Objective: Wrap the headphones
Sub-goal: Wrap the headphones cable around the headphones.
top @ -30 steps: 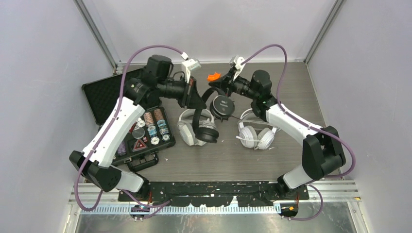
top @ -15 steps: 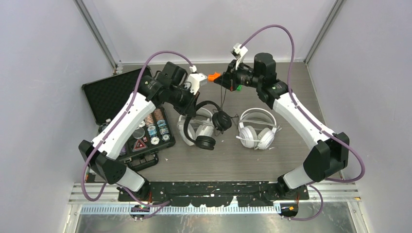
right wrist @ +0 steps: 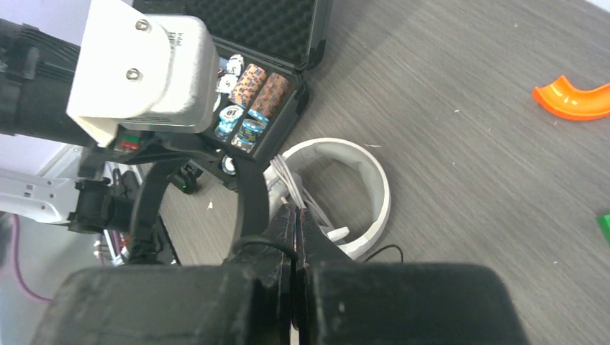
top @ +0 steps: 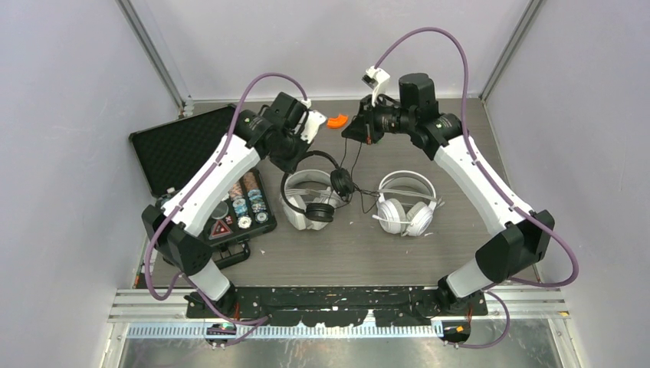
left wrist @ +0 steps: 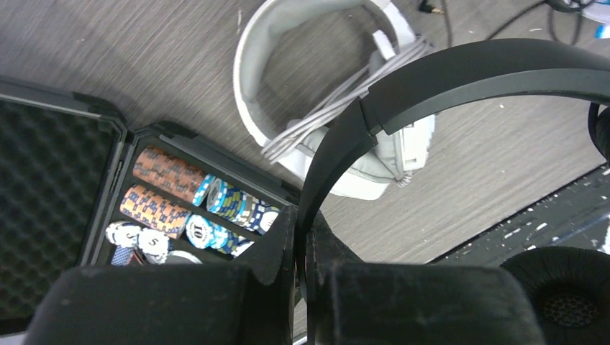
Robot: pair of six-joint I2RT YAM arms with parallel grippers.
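Left claw was clamped on the headband of the black headset, near the middle of the arc. From the fingers, the band curved out toward the right arm, with both cups low over the bench.

Right claw was pinched together with no gap showing, apparently on the black cable. It sat at the far side, well above the cups. The cable ran slack from it toward the near edge, down to the cup closest to the right arm.

My read: cable not yet wound. The right arm has the free run, so it would have to carry the cable around the band while the left arm holds.

Directly under the black set lay the pale grey headset, cord already bundled. The white headset lay beside it, under the right arm.

Snag risk: slack dragging over either one.

Open poker chip case at left, orange piece at the far edge. Plain pale walls all round.
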